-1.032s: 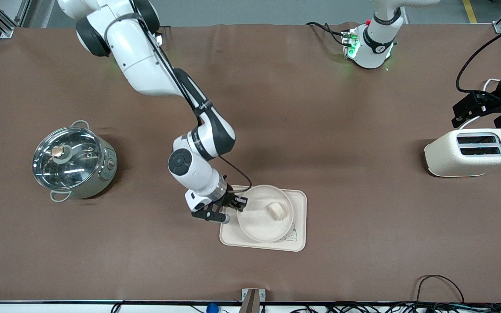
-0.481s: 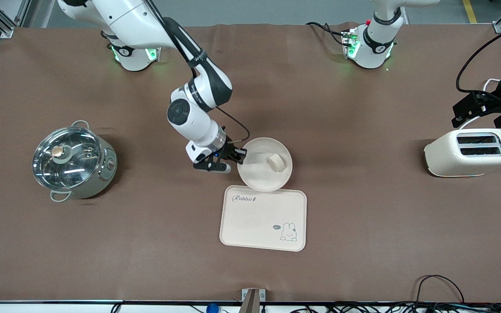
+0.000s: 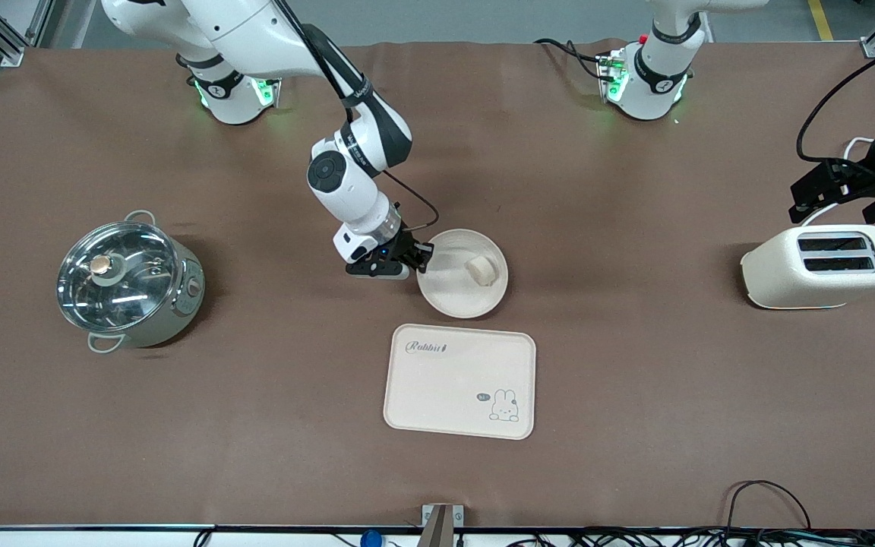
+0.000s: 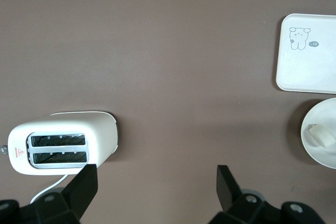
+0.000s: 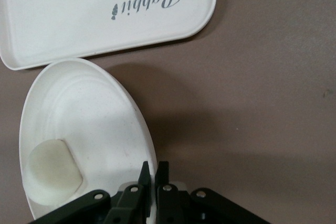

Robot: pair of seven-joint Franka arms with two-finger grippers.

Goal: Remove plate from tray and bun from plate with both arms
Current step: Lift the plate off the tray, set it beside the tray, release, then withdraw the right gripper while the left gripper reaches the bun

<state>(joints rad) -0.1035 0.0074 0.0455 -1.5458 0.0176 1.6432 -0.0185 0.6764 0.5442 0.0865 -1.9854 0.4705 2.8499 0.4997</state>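
The front camera hangs high across the table [image 3: 635, 380], facing the two robot bases, and takes in the whole top. The left wrist camera looks straight down from well above, with the toaster [image 4: 63, 142] below it; it also catches the tray [image 4: 307, 53], which the front view shows too [image 3: 459, 381]. The right wrist camera sits very close over the plate [image 5: 89, 129], just beside that tray's lettered end, so all three views share the tray and plate.
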